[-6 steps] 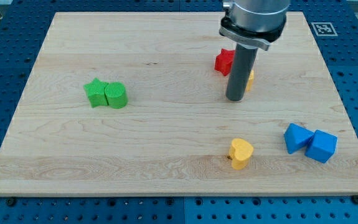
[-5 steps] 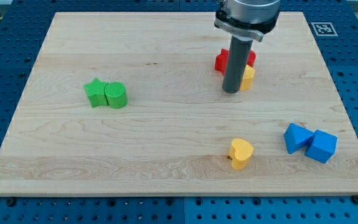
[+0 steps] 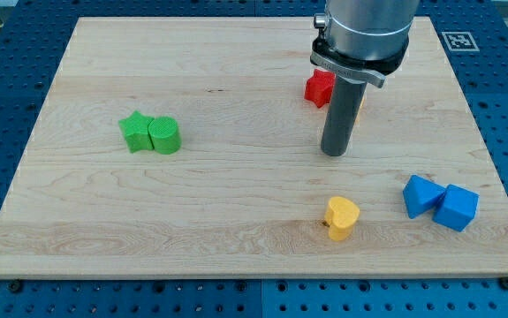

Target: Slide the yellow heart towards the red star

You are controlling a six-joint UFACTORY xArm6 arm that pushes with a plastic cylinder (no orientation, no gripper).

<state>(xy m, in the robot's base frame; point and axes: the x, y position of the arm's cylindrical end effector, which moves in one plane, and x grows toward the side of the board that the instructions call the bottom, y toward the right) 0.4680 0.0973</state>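
The yellow heart (image 3: pixel 342 217) lies near the view's bottom, right of centre. The red star (image 3: pixel 319 87) lies near the view's top, partly hidden behind my rod. A second yellow block sits right beside the red star, almost wholly hidden by the rod. My tip (image 3: pixel 334 152) rests on the board between the two, below the red star and above the yellow heart, touching neither.
A green star (image 3: pixel 135 132) and a green rounded block (image 3: pixel 165 136) touch each other at the view's left. Two blue blocks (image 3: pixel 422 195) (image 3: pixel 457 208) sit together at the lower right. The wooden board (image 3: pixel 236 62) ends near all four edges of the view.
My tip first moved up towards the red star, then came back down and slightly right, towards the yellow heart. The blocks have not moved.
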